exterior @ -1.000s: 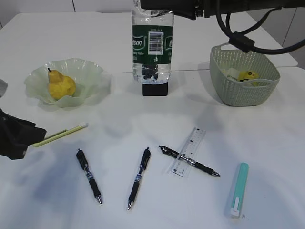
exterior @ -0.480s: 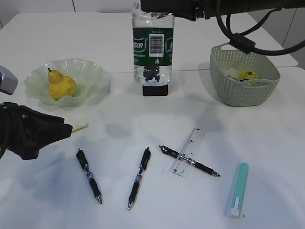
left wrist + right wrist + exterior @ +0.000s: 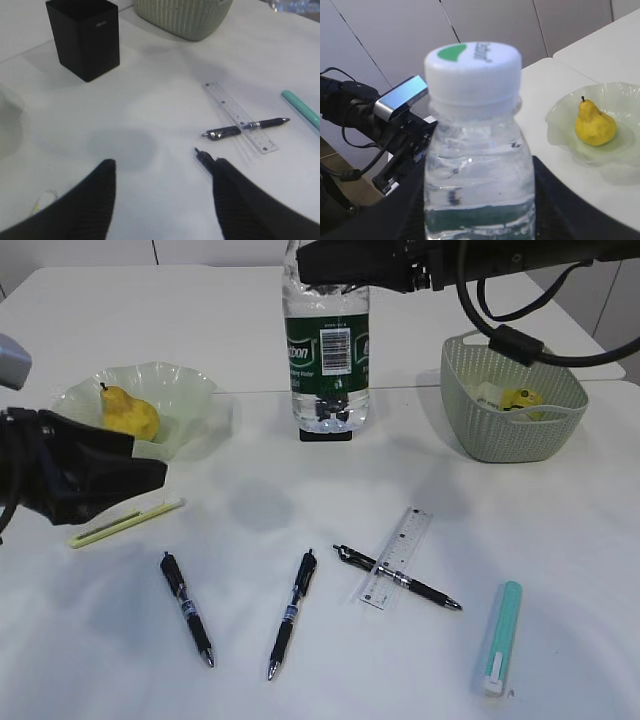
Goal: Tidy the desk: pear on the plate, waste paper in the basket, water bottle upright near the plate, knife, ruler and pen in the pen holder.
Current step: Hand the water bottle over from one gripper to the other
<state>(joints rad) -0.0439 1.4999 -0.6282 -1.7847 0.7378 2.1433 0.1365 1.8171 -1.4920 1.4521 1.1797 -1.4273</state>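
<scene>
My right gripper (image 3: 345,265) is shut on the neck of the water bottle (image 3: 328,350), clear with a green label, and holds it upright above the table; it also shows in the right wrist view (image 3: 477,150). The yellow pear (image 3: 128,417) lies on the pale green plate (image 3: 190,400). The black pen holder (image 3: 325,430) stands behind the bottle. My left gripper (image 3: 150,475) is open and empty, well above the table in front of the plate. The clear ruler (image 3: 405,540), three black pens (image 3: 291,613) and a teal knife (image 3: 498,637) lie on the table. Waste paper (image 3: 520,397) is in the basket (image 3: 510,435).
A yellow-green pen (image 3: 125,523) lies just below my left gripper. One black pen (image 3: 430,592) lies across the ruler. In the left wrist view the pen holder (image 3: 85,37), the ruler (image 3: 240,117) and a pen tip (image 3: 204,156) by the right finger show.
My left gripper has moved from the left edge rightward and farther up the table, over the yellow-green pen. The bottle has shifted slightly right and lower.
</scene>
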